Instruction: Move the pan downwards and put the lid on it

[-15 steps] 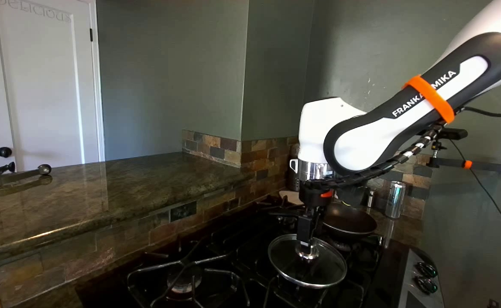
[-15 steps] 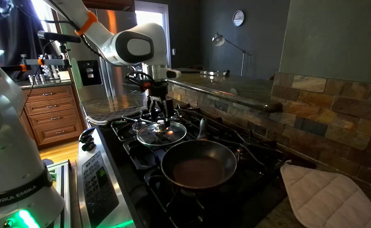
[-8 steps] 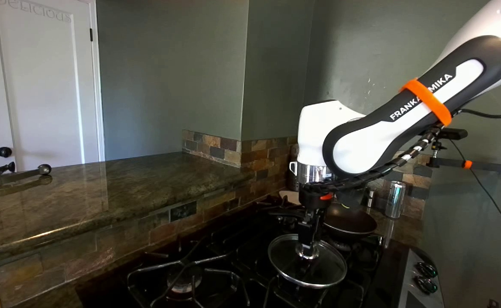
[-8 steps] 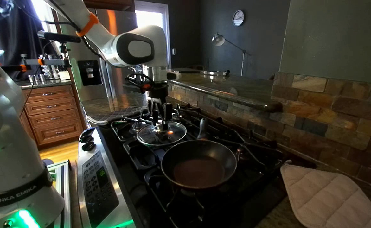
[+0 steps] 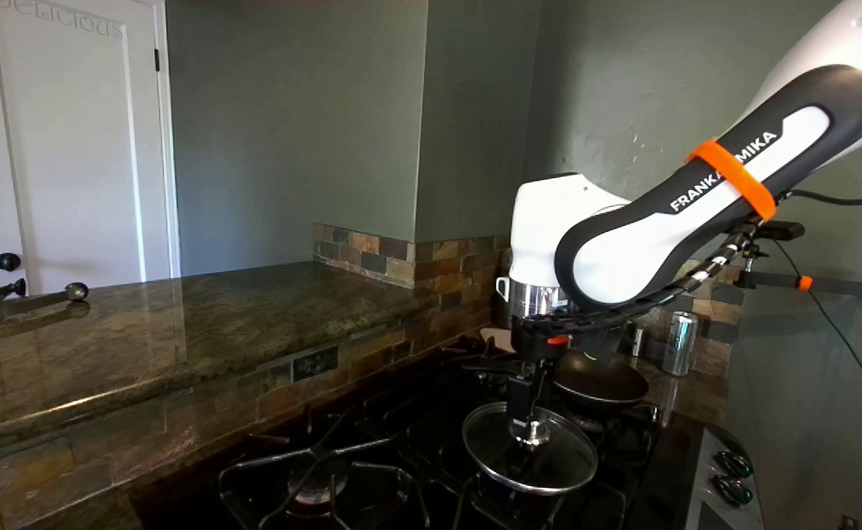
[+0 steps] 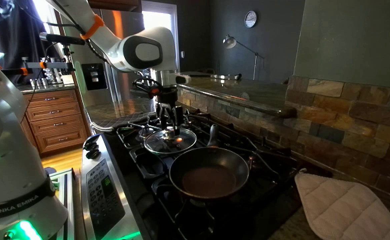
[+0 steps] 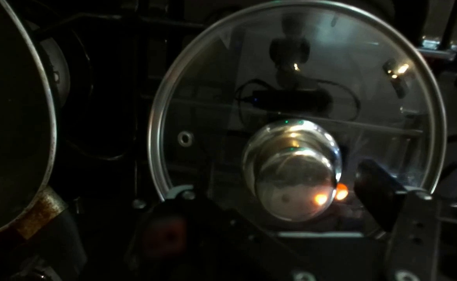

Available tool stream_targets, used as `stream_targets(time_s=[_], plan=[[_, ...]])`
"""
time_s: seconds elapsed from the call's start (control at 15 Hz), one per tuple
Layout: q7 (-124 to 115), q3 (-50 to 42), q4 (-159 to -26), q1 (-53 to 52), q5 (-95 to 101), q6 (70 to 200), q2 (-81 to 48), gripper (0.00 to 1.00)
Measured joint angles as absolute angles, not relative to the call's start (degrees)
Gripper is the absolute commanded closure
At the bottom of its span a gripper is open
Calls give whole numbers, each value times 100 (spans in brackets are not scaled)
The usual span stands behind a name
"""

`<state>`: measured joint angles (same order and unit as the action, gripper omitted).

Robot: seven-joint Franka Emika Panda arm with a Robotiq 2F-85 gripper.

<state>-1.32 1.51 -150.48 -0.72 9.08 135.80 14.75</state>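
Observation:
The glass lid point(image 5: 567, 464) with its metal rim and knob rests on the stove grates in both exterior views point(image 6: 155, 144). My gripper point(image 6: 170, 130) points straight down over it, with its fingers apart. In the wrist view the lid's shiny knob point(image 7: 296, 183) stands between the fingers, with a gap to the right finger point(image 7: 378, 191). The left finger is dark and hard to make out there. The dark pan point(image 6: 208, 180) sits uncovered beside the lid, its handle point(image 6: 213, 135) towards the tiled wall. The pan's edge also shows at the left of the wrist view point(image 7: 13, 109).
Black grates point(image 5: 327, 456) cover the stove around the lid and pan. A raised stone counter point(image 5: 217, 331) runs along the tiled wall. A beige pot holder point(image 6: 344, 203) lies beyond the pan. A metal canister point(image 5: 681, 344) stands behind it. The stove control panel point(image 6: 105, 190) borders the front.
Half a second ago the fingers stood closer together at the knob. Now they are spread apart again. The lid has shifted very slightly; the pan has not moved.

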Motion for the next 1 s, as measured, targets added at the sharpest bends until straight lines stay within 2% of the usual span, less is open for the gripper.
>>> stream_targets(time_s=[0.07, 0.13, 0.47, 0.6, 0.67, 0.93, 1.0], plan=[[-136, 152, -15048, -72, 926, 13600, 1464, 25], [-138, 152, -15048, -72, 943, 13612, 1454, 25], [-155, 165, -15039, -73, 994, 13690, 1418, 64], [-167, 172, -15008, -67, 1016, 13706, 1425, 69], [-170, 172, -15000, -66, 1033, 13710, 1419, 77], [-174, 173, -14990, -59, 1050, 13712, 1419, 77], [-174, 173, -14990, -59, 1050, 13712, 1419, 63]])
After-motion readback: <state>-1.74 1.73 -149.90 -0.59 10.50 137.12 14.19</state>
